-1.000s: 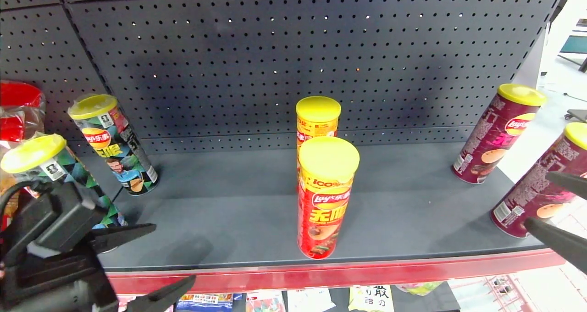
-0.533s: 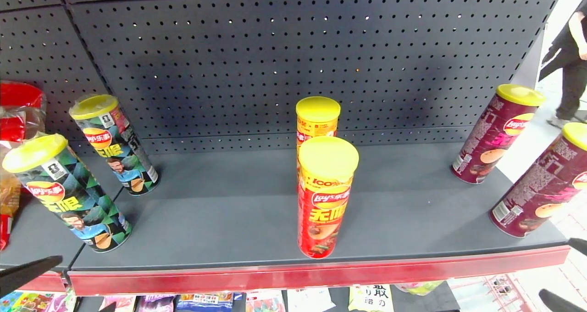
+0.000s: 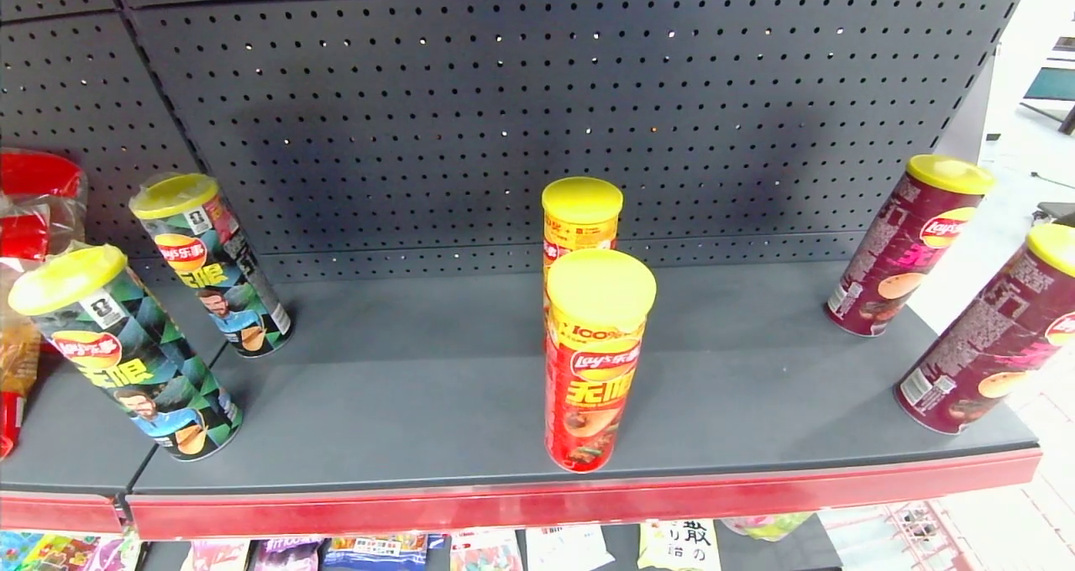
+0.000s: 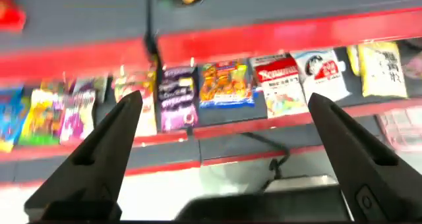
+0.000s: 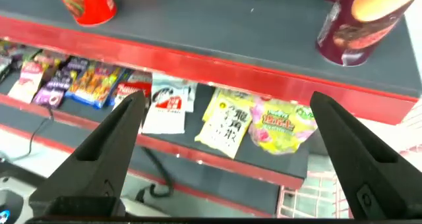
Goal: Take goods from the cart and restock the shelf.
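Shelf [image 3: 420, 403] of grey metal carries six upright cans. A red can [image 3: 598, 361] stands near the front edge at the middle, with a yellow can [image 3: 581, 210] just behind it. At the robot's left are a front green can [image 3: 126, 353] and a rear green can [image 3: 210, 264]. At its right are a rear purple can [image 3: 911, 243] and a front purple can [image 3: 991, 336].

The left gripper [image 4: 224, 151] is released — its two black fingers are spread wide and hold nothing. It hangs in front of the shelving, lower than the cans. Ahead of it runs the red front strip [image 4: 264, 43] of the shelf, and under that strip lies a row of snack packets [image 4: 224, 85] on a lower shelf.

The right gripper [image 5: 224, 151] is released too, with fingers wide and holding nothing. Ahead of it are pale packets [image 5: 227, 122] on the lower shelf. Farther on, past the red strip, are the bases of the red can and the front purple can — both well apart from the fingers.
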Motion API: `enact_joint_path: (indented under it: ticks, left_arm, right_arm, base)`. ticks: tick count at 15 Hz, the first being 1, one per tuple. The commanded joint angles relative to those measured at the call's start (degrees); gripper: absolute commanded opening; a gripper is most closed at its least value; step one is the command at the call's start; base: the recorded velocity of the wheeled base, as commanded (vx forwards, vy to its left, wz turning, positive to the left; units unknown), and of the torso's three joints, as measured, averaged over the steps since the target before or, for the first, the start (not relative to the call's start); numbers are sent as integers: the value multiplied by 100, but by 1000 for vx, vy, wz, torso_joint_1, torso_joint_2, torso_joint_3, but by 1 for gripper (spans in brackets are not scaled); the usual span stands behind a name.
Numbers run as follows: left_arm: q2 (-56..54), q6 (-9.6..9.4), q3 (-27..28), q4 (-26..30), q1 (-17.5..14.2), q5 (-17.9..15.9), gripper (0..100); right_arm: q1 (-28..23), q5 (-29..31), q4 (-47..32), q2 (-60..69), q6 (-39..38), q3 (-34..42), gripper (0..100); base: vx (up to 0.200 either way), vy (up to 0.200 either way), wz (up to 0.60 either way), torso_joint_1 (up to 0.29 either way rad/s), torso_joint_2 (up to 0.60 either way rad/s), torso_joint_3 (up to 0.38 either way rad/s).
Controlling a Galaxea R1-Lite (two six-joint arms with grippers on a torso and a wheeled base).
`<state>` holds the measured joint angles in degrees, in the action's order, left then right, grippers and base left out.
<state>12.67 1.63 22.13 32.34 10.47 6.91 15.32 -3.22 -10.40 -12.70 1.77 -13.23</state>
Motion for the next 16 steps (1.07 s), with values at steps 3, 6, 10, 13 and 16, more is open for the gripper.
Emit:
enact_joint_path:
  ticks: [3,6,10,13,16]
  left_arm:
    - [-669,232,-358,387,-1539,117,100]
    - [-739,83,-701,-738,-1575,-964,100]
    - [-739,-497,-2213,-3322,-1575,-805,100]
    - [-730,100,-2213,-3243,-1575,-551,100]
    - [-739,83,-2213,-3243,-1575,-779,100]
  right_arm:
    - [-205,375,-6,180,-19,83,100]
    - [-451,427,-6,365,-36,154,100]
    - [-706,480,99,708,-282,409,100]
    - [-706,498,477,708,-238,699,100]
    - [-697,260,1427,699,-150,1235,100]
  base:
    - [0,0,0,0,0,0]
    - [0,0,0,0,0,0]
    - [0,0,0,0,0,0]
    - [0,0,0,0,0,0]
    - [0,0,0,0,0,0]
